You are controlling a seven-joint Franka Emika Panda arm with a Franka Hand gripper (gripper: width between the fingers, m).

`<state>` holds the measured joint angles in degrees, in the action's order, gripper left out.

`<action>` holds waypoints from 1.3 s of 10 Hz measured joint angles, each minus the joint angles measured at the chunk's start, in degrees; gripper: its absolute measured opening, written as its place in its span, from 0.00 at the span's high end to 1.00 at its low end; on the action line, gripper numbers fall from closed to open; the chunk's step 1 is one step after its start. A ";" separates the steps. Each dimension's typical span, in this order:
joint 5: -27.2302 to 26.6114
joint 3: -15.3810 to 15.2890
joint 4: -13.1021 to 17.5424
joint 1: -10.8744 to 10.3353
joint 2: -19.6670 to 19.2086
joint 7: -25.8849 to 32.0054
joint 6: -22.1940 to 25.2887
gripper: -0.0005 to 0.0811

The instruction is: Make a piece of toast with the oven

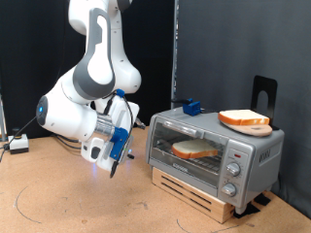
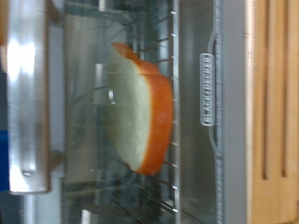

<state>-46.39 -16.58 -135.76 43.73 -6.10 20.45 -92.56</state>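
The silver oven [image 1: 255, 153] stands on the exterior view's right, with its glass door up. A piece of toast [image 1: 194, 149] lies on the wire rack inside, seen through the glass. In the wrist view the same slice [image 2: 135, 107] shows its pale face and golden crust behind the door, beside the bar handle [image 2: 26, 93]. My gripper [image 1: 113, 167] hangs low over the table, to the exterior view's left of the oven and a short gap from the door. Nothing shows between its fingers. They are out of the wrist view.
A second bread slice [image 1: 243, 119] rests on top of the oven. The oven sits on a low wooden stand [image 1: 194, 197]. Two knobs [image 1: 233, 171] line its right panel. A blue object [image 1: 190, 106] and a black bracket [image 1: 263, 92] stand on top of it. Dark curtains back the scene.
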 joint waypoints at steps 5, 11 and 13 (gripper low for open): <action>-7.57 -2.88 7.10 -1.70 -7.40 -2.85 -3.52 0.00; 4.31 -3.69 14.51 -2.64 -14.41 0.67 5.90 0.00; 4.04 -4.09 17.39 -4.64 -17.78 0.59 0.55 0.00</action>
<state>-42.35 -20.67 -118.37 39.09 -23.88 21.04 -92.00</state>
